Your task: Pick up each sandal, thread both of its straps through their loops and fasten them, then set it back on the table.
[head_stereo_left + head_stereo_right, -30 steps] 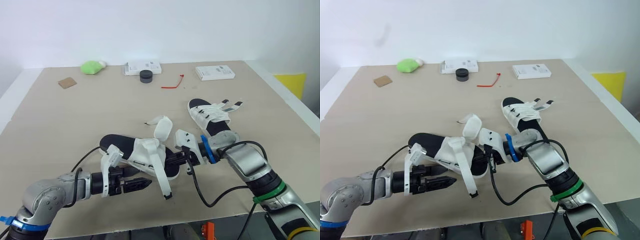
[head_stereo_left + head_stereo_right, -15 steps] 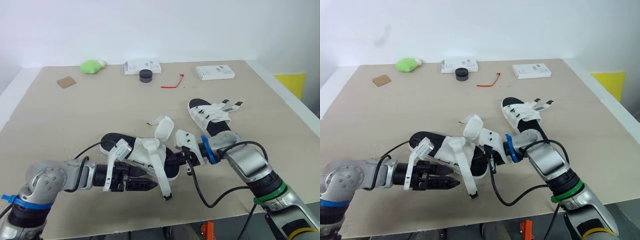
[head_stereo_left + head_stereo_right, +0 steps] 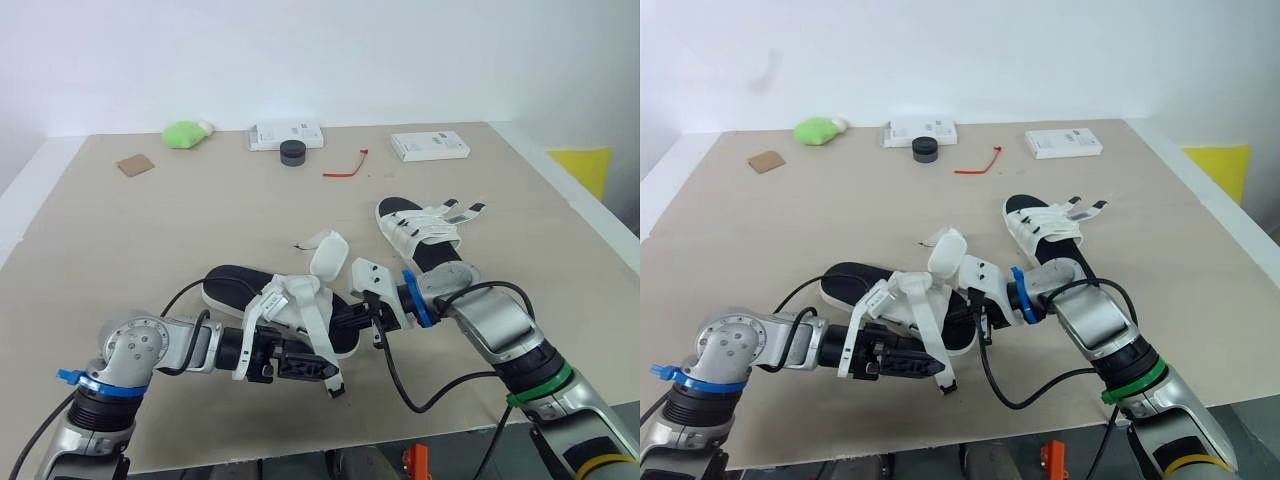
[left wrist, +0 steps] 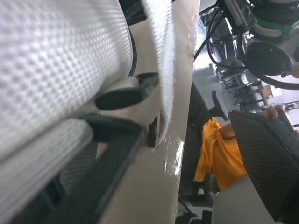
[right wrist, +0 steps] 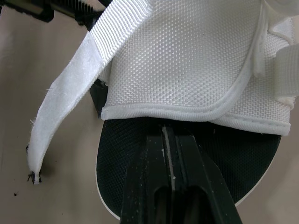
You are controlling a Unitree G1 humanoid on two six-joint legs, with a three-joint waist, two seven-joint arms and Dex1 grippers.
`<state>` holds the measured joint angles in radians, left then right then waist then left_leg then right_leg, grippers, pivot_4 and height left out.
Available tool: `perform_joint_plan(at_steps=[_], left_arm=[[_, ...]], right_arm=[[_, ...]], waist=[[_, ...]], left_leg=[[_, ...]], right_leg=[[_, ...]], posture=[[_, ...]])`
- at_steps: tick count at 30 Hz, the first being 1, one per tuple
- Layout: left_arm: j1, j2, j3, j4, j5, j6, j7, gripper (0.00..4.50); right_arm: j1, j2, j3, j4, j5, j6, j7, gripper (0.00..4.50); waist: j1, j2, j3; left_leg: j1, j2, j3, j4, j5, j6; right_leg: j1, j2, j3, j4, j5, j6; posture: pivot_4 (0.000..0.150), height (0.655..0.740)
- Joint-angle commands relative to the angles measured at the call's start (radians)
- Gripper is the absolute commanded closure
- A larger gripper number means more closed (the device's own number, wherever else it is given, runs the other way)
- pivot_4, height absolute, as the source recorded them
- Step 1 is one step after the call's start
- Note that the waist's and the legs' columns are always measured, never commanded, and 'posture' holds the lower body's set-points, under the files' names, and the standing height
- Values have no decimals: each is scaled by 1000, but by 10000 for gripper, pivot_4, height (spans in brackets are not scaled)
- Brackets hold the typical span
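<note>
Two sandals: near sandal [image 3: 235,287], far sandal [image 3: 425,235]; possibly one dangling strap [image 3: 322,345].

- Both head eyes look forward and down from the table's [image 3: 150,230] near edge, covering the whole top from slightly offset positions.
- The left wrist camera lies low against the sandal [image 4: 56,60], facing along the near edge.
- The right wrist camera looks closely down on that sandal; both wrist views share its loose strap [image 5: 60,107].

No text, number, brand or sign is legible. A white box [image 3: 285,133] well beyond the left tool [image 3: 315,366] and a second white box [image 3: 429,145] well beyond the right tool [image 3: 345,320], both on the worktop [image 3: 150,230], carry dark print too small to read.
</note>
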<state>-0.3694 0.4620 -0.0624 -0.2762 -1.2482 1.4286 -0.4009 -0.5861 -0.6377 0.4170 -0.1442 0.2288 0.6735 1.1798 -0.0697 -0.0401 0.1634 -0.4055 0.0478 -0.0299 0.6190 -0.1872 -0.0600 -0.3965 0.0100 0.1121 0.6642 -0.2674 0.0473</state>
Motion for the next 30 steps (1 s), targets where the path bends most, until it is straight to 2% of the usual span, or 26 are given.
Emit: perform_joint_plan(at_steps=[1, 2, 3, 5, 9, 10, 19, 24, 26, 30], left_arm=[[-49, -43, 50, 31, 6, -29, 47, 7462], [-52, -54, 53, 39, 1, -25, 58, 9505], [-55, -61, 54, 45, -3, -21, 65, 17031], [-61, -72, 59, 54, -11, -13, 75, 23364], [-84, -112, 71, 83, -14, -6, 99, 42580], [-87, -120, 74, 86, -14, -2, 103, 44591], [-79, -138, 151, 99, -90, 40, 148, 44591], [-38, -7, 218, 56, -201, 70, 86, 44591], [-28, 80, 236, 35, -191, 78, 13, 44591], [-91, 264, 229, 88, -89, 7, -205, 44591]], right_arm=[[33, -1, 69, 36, -41, 30, -6, 45000], [32, -1, 69, 37, -40, 30, -6, 45000], [31, -1, 68, 37, -40, 31, -6, 45000], [30, -2, 67, 35, -37, 31, -4, 45000], [29, -3, 68, 36, -39, 31, -4, 45000], [29, -3, 68, 35, -39, 31, -4, 45000], [32, -7, 65, 34, -39, 31, -3, 45000], [30, -7, 62, 38, -38, 27, -2, 45000], [27, -7, 62, 44, -39, 22, 1, 45000], [15, 3, 67, 67, -45, 7, 4, 45000]], waist=[[0, 0, 0], [0, 0, 0], [0, 0, 0], [0, 0, 0], [0, -1, 0], [0, 0, 0], [0, -1, 0], [-4, -1, 0], [-8, -3, 2], [-7, -3, 3]], left_leg=[[0, 0, 0, 0, 1, 0], [0, -1, -1, 0, 2, 1], [0, -1, -1, 0, 3, 1], [0, -2, -1, 1, 3, 1], [0, -3, -2, 1, 4, 0], [0, -3, -2, 0, 4, 0], [-1, -3, -3, -1, 4, 0], [-1, -3, -3, -2, 3, -1], [-1, -2, -3, -3, 2, -3], [-2, -1, -3, -5, 0, -6]], right_leg=[[0, 0, 0, 0, 0, 0], [0, 0, 0, 0, 1, 1], [0, 0, 0, 0, 2, 1], [0, -1, 1, 0, 2, 1], [0, -1, 1, 0, 2, 1], [0, -1, 1, 0, 2, 1], [5, -1, 1, 0, 2, 0], [3, 0, 0, 0, 1, 0], [4, 0, 0, -1, 0, -1], [-4, 1, -1, 0, -3, -4]], posture=[[1500, 7400], [1500, 7400], [1500, 7400], [1500, 7400], [1500, 7400], [1500, 7400], [1500, 7400], [1500, 7400], [1500, 7400], [1500, 7400]])
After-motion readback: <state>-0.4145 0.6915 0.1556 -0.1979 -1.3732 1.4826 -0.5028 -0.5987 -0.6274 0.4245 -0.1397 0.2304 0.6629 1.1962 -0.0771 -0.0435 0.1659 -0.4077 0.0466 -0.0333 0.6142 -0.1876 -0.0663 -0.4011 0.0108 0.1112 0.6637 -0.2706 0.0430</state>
